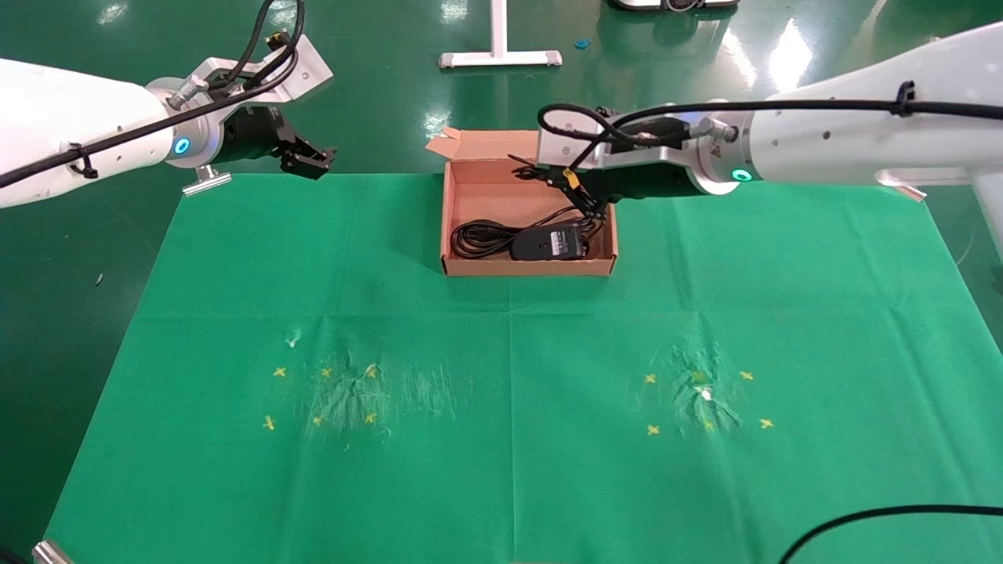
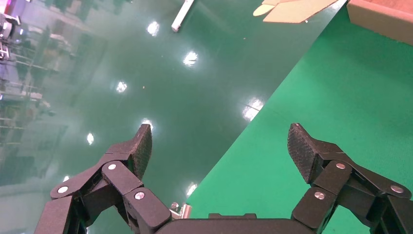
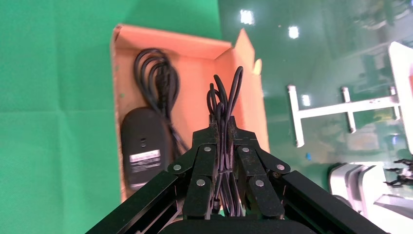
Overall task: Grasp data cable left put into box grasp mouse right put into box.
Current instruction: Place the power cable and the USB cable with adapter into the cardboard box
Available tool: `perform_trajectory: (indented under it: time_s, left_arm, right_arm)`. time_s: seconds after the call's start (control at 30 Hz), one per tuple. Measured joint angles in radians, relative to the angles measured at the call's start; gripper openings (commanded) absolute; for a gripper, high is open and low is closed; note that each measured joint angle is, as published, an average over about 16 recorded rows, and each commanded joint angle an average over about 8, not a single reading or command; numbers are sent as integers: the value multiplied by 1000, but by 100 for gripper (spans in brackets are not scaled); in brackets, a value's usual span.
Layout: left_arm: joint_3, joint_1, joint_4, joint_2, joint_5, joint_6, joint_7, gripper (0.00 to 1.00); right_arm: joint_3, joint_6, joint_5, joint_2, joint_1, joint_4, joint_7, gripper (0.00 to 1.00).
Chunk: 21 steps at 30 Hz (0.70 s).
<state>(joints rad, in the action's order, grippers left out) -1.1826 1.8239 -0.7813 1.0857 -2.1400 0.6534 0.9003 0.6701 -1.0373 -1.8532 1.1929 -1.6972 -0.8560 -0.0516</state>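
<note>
— Where is your right gripper [image 1: 541,174] and what is in it?

— It hangs over the far half of the box [image 1: 458,265], reaching in from three o'clock. My fingers [image 3: 208,161] are pinched tight on a thin black cord [image 3: 225,102], whose loops stick out past the fingertips. It is the mouse's own cord.

— And the mouse [image 1: 548,242]?

— It lies inside the box, underside up with its white label showing, against the near wall toward the five o'clock corner. The data cable [image 1: 476,237] lies coiled beside it at its nine o'clock, also in the box.

— Where does the box sit?

— On the green cloth [image 1: 509,407], at the middle of its far edge, twelve o'clock from me, lid flap open and leaning away.

— Your left gripper [image 1: 309,160]?

— Parked at about ten o'clock, over the far left corner of the cloth, fingers [image 2: 139,146] spread wide with nothing between them.
</note>
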Motion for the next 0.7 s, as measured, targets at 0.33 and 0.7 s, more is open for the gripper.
perform_trajectory:
  time_s: [0.33, 0.7]
  left_arm:
    - [-1, -1, -3, -1, -3, 1, 3, 100]
    - [0, -1, 1, 1, 1, 1, 0, 100]
  right_arm:
    - [5, 8, -12, 2, 2, 11, 2, 100]
    - [-3, -3, 5, -7, 4, -5, 0, 100]
